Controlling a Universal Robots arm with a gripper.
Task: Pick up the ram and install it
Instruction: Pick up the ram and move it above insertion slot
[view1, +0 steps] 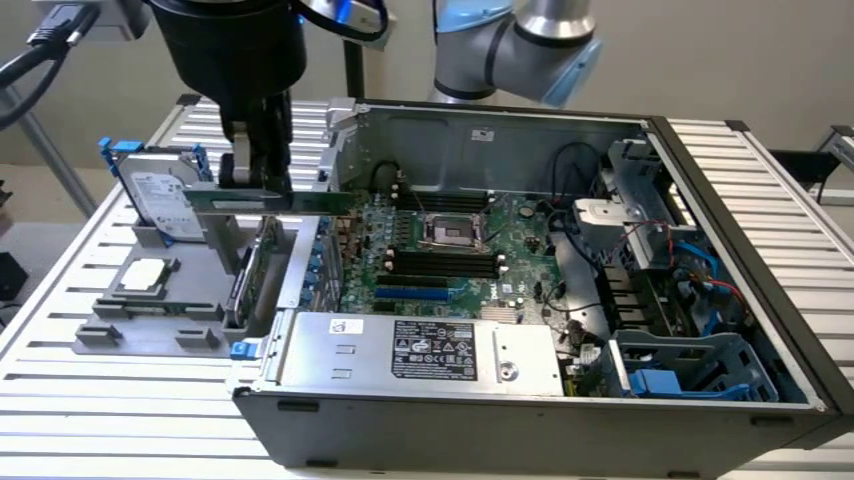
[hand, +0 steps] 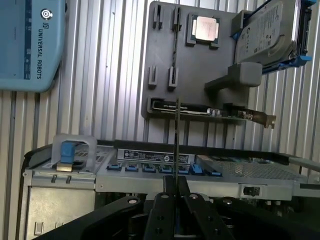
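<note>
My gripper (view1: 256, 186) is shut on the ram (view1: 314, 201), a long thin green stick held level in the air above the gap between the grey fixture (view1: 127, 335) and the open computer case (view1: 747, 260). In the wrist view the ram (hand: 176, 140) is seen edge-on as a thin dark line running out from between the black fingers (hand: 162, 200) of the gripper (hand: 175, 189). The black memory slots (view1: 434, 262) lie on the green motherboard (view1: 514, 235) inside the case, off to the exterior view's right of the ram.
The fixture (hand: 165, 55) carries a silver processor chip (hand: 206, 27), a hard drive (hand: 265, 35) in a blue frame and an expansion card (hand: 220, 112) with a metal bracket. A power supply (view1: 427, 350) fills the case's near side. A second arm (view1: 521, 45) stands behind the case.
</note>
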